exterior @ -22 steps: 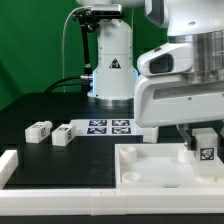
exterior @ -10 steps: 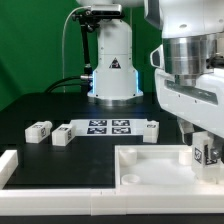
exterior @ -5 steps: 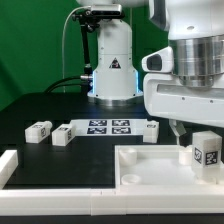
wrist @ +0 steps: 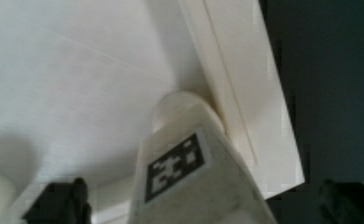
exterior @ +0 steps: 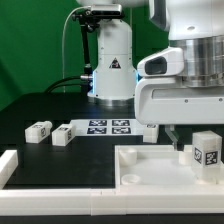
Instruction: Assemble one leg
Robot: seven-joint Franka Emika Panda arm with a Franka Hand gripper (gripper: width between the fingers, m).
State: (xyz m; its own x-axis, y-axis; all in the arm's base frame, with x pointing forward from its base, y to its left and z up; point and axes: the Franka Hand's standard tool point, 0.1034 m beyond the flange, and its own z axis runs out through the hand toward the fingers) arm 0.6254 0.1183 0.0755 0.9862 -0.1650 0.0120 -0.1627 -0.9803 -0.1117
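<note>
A leg (exterior: 205,152), a stubby white block with a black-and-white tag, stands upright at the corner of the big flat white panel (exterior: 155,168) on the exterior view's right. My gripper (exterior: 202,140) hangs straight over it. In the wrist view the leg (wrist: 193,165) sits between my two dark fingertips (wrist: 63,202), with a gap on each side, so the gripper (wrist: 205,202) is open around the leg and not touching it.
Three more legs lie on the black table: two on the exterior view's left (exterior: 40,128) (exterior: 63,134) and one by the panel (exterior: 150,130). The marker board (exterior: 110,126) lies between them. A white rail (exterior: 50,190) runs along the front.
The wrist, turned a second ago with its fingers on the leg, has turned back. The fingers have let go of the leg, which stays upright in the same spot.
</note>
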